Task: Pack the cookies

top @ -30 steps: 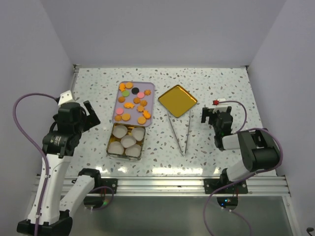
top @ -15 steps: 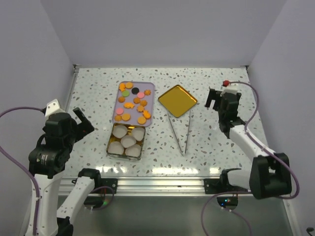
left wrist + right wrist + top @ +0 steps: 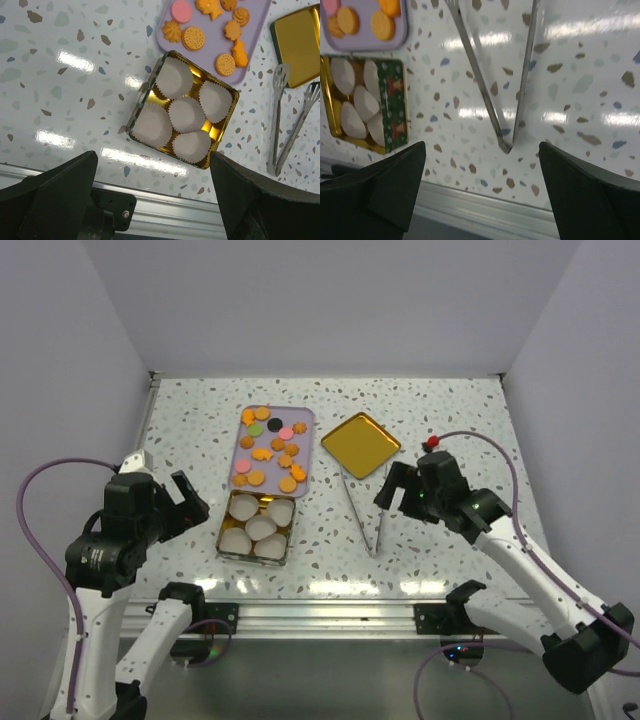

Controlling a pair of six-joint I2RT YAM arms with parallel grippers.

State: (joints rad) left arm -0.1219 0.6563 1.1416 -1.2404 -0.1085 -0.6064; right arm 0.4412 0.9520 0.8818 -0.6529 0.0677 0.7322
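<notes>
Two empty hands, and the tongs are your weak point

Both grippers stand fully open and hold nothing: the left gripper point(image 3: 190, 502) hovers just left of the tin point(image 3: 395, 100), the right gripper point(image 3: 393, 490) above the tongs point(image 3: 506, 145). The cookies point(image 3: 192, 36) all lie on the lavender tray point(image 3: 257, 30), touching the tin's far edge; none is in the paper cups point(image 3: 186, 114) yet.

Watch the tongs. They lie flat and splayed on the table, tips near the gold lid point(image 3: 360, 444). If you close on one thin arm alone, they will likely twist or skid away.

Mind the left side too. A low sweep could shove the tin, and the light cups may shift or tip.
</notes>
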